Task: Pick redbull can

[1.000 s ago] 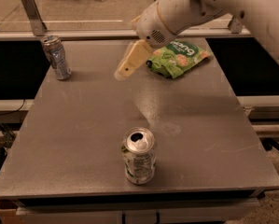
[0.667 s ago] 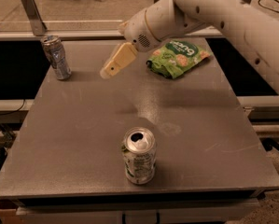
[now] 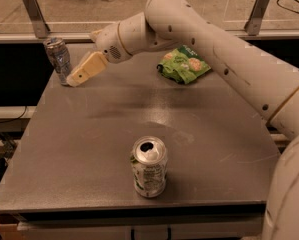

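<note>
The redbull can [image 3: 58, 59], tall, slim and silver with bluish-grey panels, stands upright at the table's far left corner. My gripper [image 3: 75, 78] reaches in from the right on a white arm, and its cream fingertips sit right beside the can's lower right side. A wider, stubbier can [image 3: 149, 167] with a white and green label stands upright near the front edge, well away from the gripper.
A green snack bag [image 3: 183, 64] lies at the far right of the grey table [image 3: 89, 149]. My white arm [image 3: 229, 49] crosses above the table's right side. Metal posts [image 3: 33, 11] stand behind the far edge.
My gripper has swept left across the far side of the table, from near the snack bag to just beside the redbull can. Both cans and the bag have stayed put.
</note>
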You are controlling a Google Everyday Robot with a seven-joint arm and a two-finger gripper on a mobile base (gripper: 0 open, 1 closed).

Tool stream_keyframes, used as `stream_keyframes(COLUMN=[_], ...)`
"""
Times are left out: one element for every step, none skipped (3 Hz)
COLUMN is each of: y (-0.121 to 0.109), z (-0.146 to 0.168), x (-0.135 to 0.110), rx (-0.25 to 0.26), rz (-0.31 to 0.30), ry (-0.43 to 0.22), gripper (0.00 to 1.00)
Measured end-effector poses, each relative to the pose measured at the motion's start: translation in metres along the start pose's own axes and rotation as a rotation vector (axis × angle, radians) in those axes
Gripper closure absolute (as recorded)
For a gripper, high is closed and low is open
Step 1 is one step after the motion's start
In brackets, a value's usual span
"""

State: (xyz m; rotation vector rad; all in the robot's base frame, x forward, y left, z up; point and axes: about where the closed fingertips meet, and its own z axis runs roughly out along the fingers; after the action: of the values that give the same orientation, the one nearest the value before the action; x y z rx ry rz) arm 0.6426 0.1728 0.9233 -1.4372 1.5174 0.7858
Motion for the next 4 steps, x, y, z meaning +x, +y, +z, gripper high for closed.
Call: stream_keyframes(y=[-0.002, -0.008, -0.008, -0.005], z=[0.039, 0.065, 0.087, 0.103], x=[-0.005, -0.007, -0.008, -0.011], rx=[0.006, 0.022, 0.013, -0.01], rz=[-0.012, -0.018, -0.011, -0.006], ry=[-0.056, -0.097, -0.125, -0.151], gripper=[0.0, 0.0, 0.0, 0.17])
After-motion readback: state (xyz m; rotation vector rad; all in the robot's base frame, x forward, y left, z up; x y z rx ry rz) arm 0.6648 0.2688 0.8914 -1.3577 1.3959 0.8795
